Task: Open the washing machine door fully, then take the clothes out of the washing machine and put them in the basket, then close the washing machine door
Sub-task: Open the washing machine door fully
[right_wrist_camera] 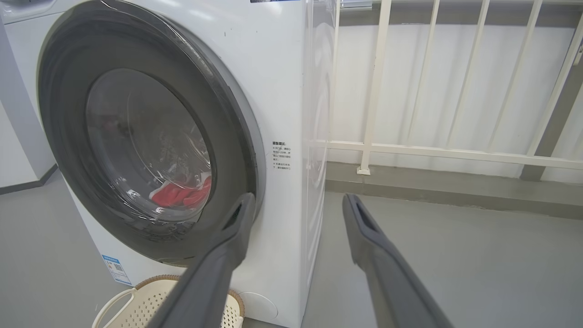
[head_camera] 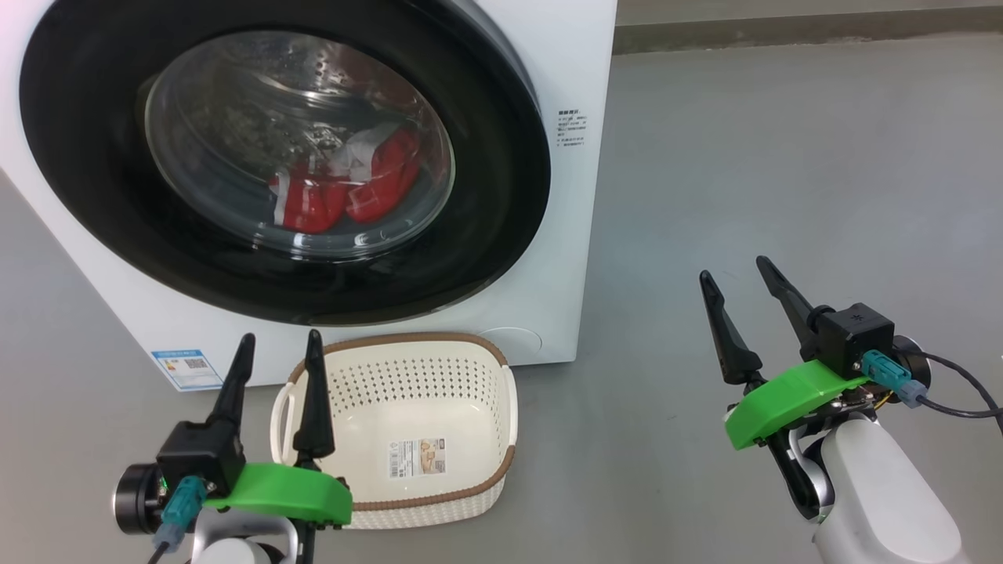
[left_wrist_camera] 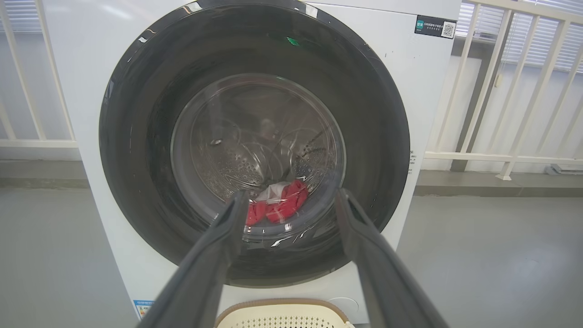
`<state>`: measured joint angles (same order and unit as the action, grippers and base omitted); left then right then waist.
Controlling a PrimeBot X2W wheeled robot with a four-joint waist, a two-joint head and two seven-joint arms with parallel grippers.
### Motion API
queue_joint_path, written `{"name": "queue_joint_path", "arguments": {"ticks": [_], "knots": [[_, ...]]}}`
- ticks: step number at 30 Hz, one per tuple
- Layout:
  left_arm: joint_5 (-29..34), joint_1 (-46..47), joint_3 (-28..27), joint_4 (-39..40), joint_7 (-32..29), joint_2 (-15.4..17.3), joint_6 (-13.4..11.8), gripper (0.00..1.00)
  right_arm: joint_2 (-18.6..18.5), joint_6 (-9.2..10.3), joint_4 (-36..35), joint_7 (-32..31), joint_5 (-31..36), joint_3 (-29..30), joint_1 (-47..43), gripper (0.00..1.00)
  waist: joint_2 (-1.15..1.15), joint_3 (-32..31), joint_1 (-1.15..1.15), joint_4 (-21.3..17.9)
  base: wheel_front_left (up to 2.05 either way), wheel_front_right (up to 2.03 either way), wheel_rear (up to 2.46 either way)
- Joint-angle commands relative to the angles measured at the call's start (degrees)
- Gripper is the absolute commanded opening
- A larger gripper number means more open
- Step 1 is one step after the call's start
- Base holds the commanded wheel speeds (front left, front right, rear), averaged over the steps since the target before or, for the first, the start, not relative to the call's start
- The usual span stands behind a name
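Observation:
The white washing machine stands ahead with its glossy black round door closed flat against the front. Through the glass bowl I see red clothes with white trim lying low in the steel drum, also visible as clothes in the left wrist view. The cream basket sits empty on the floor just before the machine. My left gripper hangs open beside the basket's left handle. My right gripper is open over bare floor to the right of the machine, holding nothing.
A blue label marks the machine's lower left corner. Grey floor stretches to the right of the washer. A white railing and wall run behind, with a low ledge at its foot.

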<state>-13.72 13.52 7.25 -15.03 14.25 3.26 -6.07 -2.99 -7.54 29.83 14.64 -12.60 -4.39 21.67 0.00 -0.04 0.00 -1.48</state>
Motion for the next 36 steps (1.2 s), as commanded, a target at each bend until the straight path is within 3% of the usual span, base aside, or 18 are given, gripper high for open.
{"name": "queue_joint_path", "arguments": {"ticks": [1,11,12,14,15,16,17,20,36], "knots": [[-0.4,1.6,-1.6,2.0,0.1,1.3,-0.3,1.0,0.1,0.05,-1.6,0.4,0.1,-0.9,1.9,1.0,0.0,0.3,0.0,0.1,0.0,0.0,0.0],[-0.9,2.0,-0.6,4.6,-0.3,1.2,-0.3,1.0,0.1,0.05,-2.6,0.4,0.9,-0.3,2.9,1.0,0.0,2.9,0.0,1.0,0.0,0.0,0.0],[-0.9,2.1,-0.5,4.8,-0.3,1.2,-0.3,1.0,0.1,0.05,-2.7,0.4,0.9,-0.3,3.2,0.87,0.0,3.3,0.0,1.0,0.0,0.0,0.0],[-1.2,2.3,-0.3,5.3,-0.3,1.1,-0.2,1.0,0.1,0.05,-2.7,0.4,1.1,-0.2,3.8,0.47,0.0,4.1,0.0,1.1,0.0,0.0,0.0],[-1.3,2.4,-0.3,5.5,-0.3,1.1,-0.2,1.0,0.1,0.05,-2.6,0.4,1.2,-0.2,4.2,0.39,0.0,4.5,0.0,1.2,0.0,0.0,0.0],[-1.3,2.4,-0.3,5.5,-0.3,1.1,-0.2,1.0,0.1,0.05,-2.6,0.4,1.2,-0.2,4.2,0.39,0.0,4.5,0.0,1.2,0.0,0.0,0.0],[-1.4,2.5,-0.2,5.7,-0.2,1.1,-0.2,1.0,0.1,0.05,-2.5,0.4,1.2,0.0,4.6,0.25,0.0,4.9,0.0,1.3,0.0,0.0,0.0],[-1.5,3.1,0.2,6.4,-0.1,1.0,-0.1,1.0,0.1,0.05,-2.3,0.4,0.8,0.5,6.3,0.0,0.0,6.5,0.0,1.6,0.0,0.0,0.0],[-1.6,5.9,1.0,11.7,0.7,0.4,0.2,1.0,0.1,0.05,3.4,-0.3,-18.1,-3.4,19.8,0.0,0.0,15.7,0.0,4.0,0.0,0.0,0.0]]}}
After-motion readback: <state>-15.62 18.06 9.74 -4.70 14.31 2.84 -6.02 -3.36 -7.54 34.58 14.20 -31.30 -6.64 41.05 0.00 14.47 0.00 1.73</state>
